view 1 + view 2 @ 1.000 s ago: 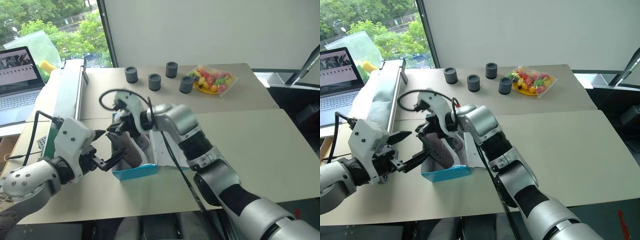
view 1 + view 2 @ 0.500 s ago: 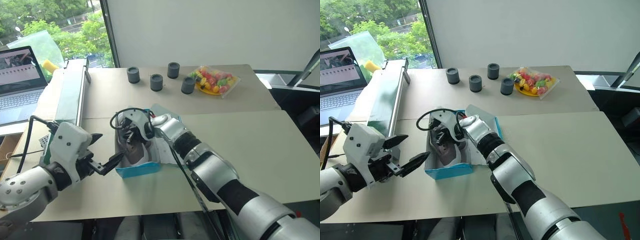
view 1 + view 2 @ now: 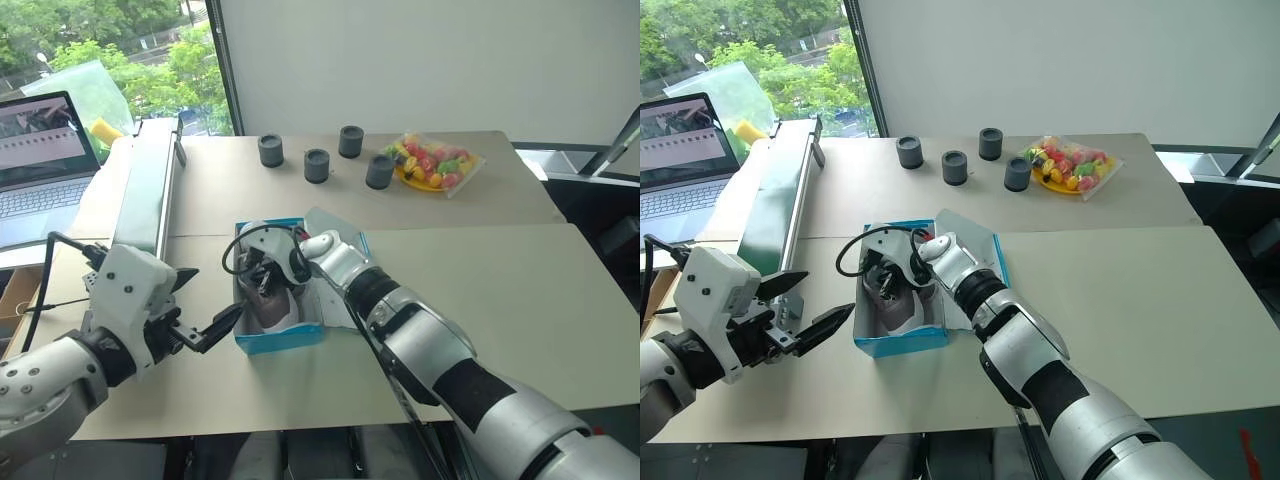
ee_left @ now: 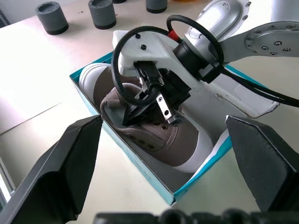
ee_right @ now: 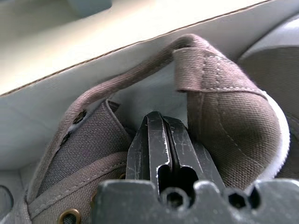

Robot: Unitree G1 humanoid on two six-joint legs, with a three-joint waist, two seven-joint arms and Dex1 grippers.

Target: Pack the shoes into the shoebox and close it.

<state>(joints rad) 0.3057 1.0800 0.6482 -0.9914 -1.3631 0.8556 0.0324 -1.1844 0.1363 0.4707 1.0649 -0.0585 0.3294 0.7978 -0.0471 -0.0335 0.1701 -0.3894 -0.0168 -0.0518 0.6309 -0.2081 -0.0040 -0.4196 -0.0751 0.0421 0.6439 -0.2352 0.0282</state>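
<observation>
The turquoise shoebox stands open in the middle of the table, its flap lid lying back to the right. Two grey-brown shoes with pale soles lie in it: one on top, and beneath it another whose toe shows. My right gripper reaches down into the box, shut on the upper shoe at its opening, and its fingers are pressed together inside the collar. My left gripper hovers open just left of the box, holding nothing.
A long green-and-silver conveyor runs along the left side, with a laptop beyond it. Several dark grey cylinders and a bag of colourful pieces sit at the far side. Bare tabletop lies right of the box.
My right gripper has come down and forward, lowering the shoe from a tilted hang above the box to lying inside it. The left gripper has stayed open beside the box.
</observation>
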